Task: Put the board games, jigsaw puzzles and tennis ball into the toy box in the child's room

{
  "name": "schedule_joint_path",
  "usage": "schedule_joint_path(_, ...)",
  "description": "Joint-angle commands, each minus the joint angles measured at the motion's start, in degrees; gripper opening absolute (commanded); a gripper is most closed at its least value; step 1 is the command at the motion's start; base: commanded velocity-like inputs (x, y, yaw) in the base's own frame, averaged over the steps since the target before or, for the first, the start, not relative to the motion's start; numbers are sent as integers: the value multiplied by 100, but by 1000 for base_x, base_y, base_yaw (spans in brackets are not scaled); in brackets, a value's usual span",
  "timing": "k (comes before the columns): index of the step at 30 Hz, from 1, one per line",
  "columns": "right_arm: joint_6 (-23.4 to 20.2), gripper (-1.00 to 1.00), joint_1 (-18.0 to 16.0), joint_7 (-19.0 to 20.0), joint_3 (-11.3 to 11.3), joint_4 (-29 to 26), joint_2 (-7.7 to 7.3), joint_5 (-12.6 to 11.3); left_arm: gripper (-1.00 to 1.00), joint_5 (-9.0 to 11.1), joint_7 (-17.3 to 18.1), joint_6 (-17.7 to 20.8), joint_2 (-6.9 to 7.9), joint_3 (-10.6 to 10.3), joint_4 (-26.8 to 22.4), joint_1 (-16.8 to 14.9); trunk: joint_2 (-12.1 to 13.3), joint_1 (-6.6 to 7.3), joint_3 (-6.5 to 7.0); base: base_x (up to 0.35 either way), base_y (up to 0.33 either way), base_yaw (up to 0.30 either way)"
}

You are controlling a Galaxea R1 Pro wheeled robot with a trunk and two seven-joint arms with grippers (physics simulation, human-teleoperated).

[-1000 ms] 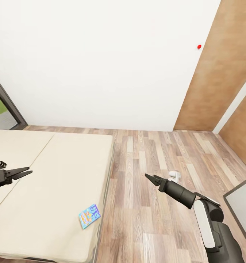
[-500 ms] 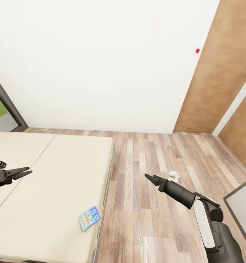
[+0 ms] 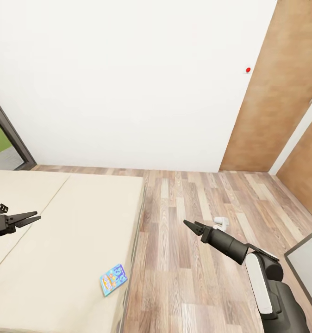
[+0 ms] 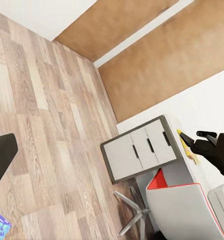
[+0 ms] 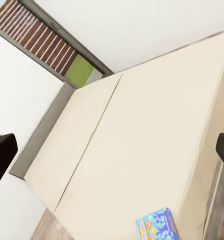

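Observation:
A blue board game [image 3: 113, 279] with yellow cartoon print lies flat near the foot corner of the cream bed [image 3: 59, 240], close to its floor-side edge. The right wrist view has the same board game [image 5: 156, 225] on the bed [image 5: 141, 140]. My left gripper [image 3: 34, 216] hovers open over the bed, well left of the game. Over the wood floor right of the bed, my right gripper [image 3: 191, 224] is open and holds nothing. The right gripper [image 4: 195, 137] is also caught by the left wrist camera. The toy box, jigsaw puzzles and tennis ball are out of view.
A white wall stands ahead with brown door panels [image 3: 276, 106] at the right. A small white object [image 3: 221, 223] is part of my right gripper's wrist. A grey drawer cabinet [image 3: 308, 259] sits at the right edge, with a red-and-grey chair [image 4: 186, 210] beside it. A dark-framed window [image 3: 1, 143] is at left.
The whole picture has slid slightly, so the camera moved; the bed and game sit a little lower in view. Both arms keep the same pose, grippers unchanged.

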State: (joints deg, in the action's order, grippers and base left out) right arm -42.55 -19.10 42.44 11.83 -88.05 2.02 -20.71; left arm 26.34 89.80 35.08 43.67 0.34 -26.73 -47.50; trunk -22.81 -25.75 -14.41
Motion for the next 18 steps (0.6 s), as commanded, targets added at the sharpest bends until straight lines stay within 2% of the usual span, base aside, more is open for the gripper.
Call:
schedule_joint_path(1, -35, 100, -6, 24, 13, -2, 4, -11, 100, 3, 20, 61, 1, -6, 1, -5, -11, -4, -3, 0, 0, 0)
schedule_joint_path(18, -20, 100, -6, 9, 14, 13, 7, -29, 100, 1, 20, 61, -8, -5, 1, -5, -11, -4, 29, 0, 0, 0)
